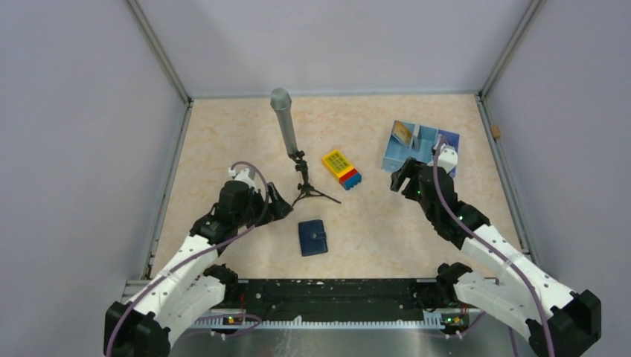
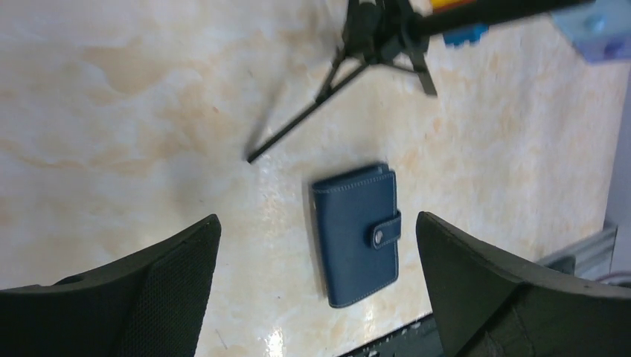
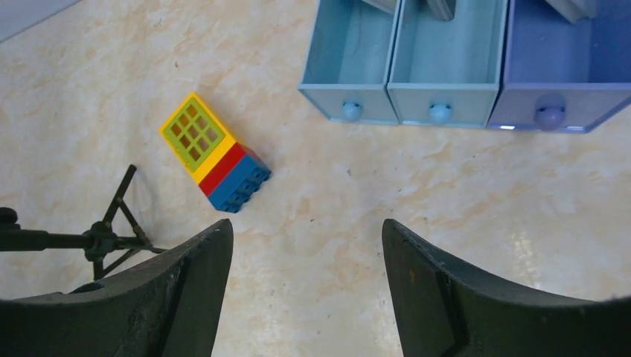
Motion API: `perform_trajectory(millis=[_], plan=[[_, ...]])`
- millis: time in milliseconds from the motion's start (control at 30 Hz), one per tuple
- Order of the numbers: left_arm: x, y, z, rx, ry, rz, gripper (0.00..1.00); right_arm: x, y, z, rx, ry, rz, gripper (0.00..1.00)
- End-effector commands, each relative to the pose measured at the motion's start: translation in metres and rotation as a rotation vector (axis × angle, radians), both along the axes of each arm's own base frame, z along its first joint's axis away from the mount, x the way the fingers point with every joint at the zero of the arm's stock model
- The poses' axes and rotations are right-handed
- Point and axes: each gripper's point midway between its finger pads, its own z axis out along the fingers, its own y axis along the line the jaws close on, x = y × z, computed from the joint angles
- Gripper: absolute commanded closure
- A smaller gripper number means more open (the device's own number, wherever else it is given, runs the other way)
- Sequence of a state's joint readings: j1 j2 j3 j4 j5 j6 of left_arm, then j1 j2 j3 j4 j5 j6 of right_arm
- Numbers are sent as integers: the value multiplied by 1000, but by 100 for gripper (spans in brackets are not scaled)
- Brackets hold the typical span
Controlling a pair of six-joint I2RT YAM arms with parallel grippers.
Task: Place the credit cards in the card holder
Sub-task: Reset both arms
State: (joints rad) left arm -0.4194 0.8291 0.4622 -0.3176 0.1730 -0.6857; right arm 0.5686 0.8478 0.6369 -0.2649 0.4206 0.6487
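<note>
The card holder (image 1: 312, 238) is a navy wallet lying closed, its snap tab fastened, near the table's front middle. In the left wrist view the card holder (image 2: 357, 234) lies flat on the table between and beyond my fingers. My left gripper (image 1: 280, 203) (image 2: 318, 220) hovers up-left of it, open and empty. A gold credit card (image 1: 402, 132) stands in the left compartment of the pale blue tray (image 1: 394, 160). Grey card edges (image 3: 443, 7) peek from the tray's (image 3: 350, 95) compartments. My right gripper (image 1: 402, 177) (image 3: 305, 227) is open and empty over bare table, just short of the tray.
A grey microphone (image 1: 284, 123) stands on a black tripod (image 1: 309, 190) (image 2: 372, 44) between my left gripper and the toy brick block (image 1: 341, 169) (image 3: 216, 160). Walls enclose the table on three sides. A black rail (image 1: 327, 294) runs along the front edge.
</note>
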Motion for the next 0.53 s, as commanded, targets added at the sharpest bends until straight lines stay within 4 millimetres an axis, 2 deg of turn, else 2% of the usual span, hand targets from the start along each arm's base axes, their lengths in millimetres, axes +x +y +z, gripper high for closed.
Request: perform_trajectory(millis=[0,100,200,300,367,500], plan=[[29,43,47,89,-111,150,1,0,-26,18,-134,-63,-31,28],[44,77,65,154,-145,235,1,0,-46,27,-197,-119,-104,28],[54,90,81,105,-174,264,1,-2,-62,38,-238,-179,-153,28],[59,110,90,142,-187,317,1,-6,-76,46,-260,-208,-211,28],[59,115,95,173,-205,321,1,-8,-81,47,-270,-211,-233,29],[59,135,106,253,-242,359,1,-7,-78,47,-270,-213,-217,29]])
